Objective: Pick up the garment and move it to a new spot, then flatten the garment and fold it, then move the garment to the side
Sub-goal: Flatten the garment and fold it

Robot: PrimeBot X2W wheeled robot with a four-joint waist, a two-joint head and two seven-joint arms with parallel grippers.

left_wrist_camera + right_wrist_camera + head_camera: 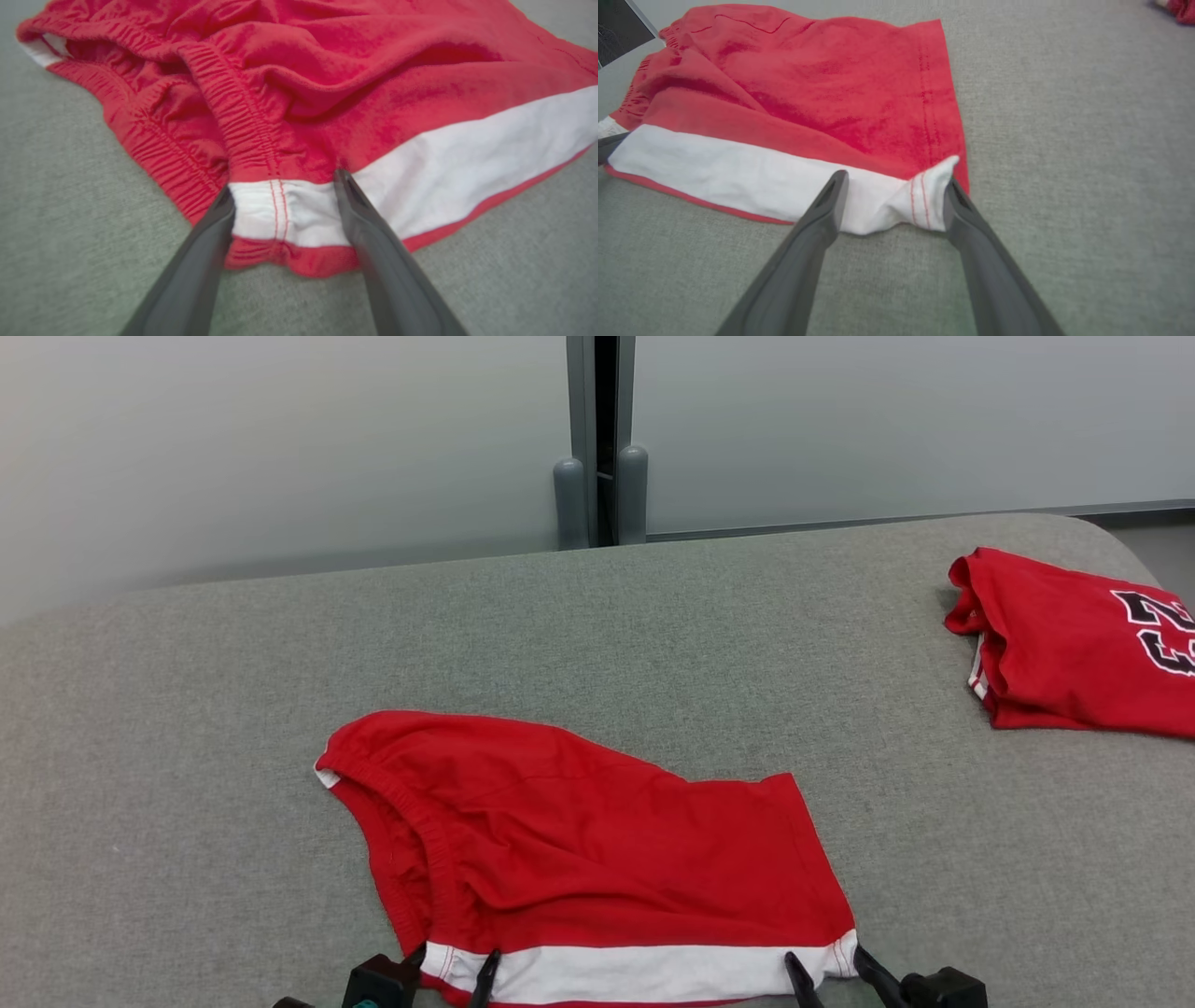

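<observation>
Both the left gripper [455,975] and the right gripper [834,973] stand open astride the two near corners of the red garment [597,840] at the near edge of the tabletop [187,728] — best close them together, catching both layers.

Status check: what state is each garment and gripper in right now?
Red shorts: unfolded, rumpled, not lifted.
Left gripper: open, fingers astride the shorts' waistband corner.
Right gripper: open, fingers astride the shorts' hem corner.
Red jersey: folded, lying at far right.
</observation>
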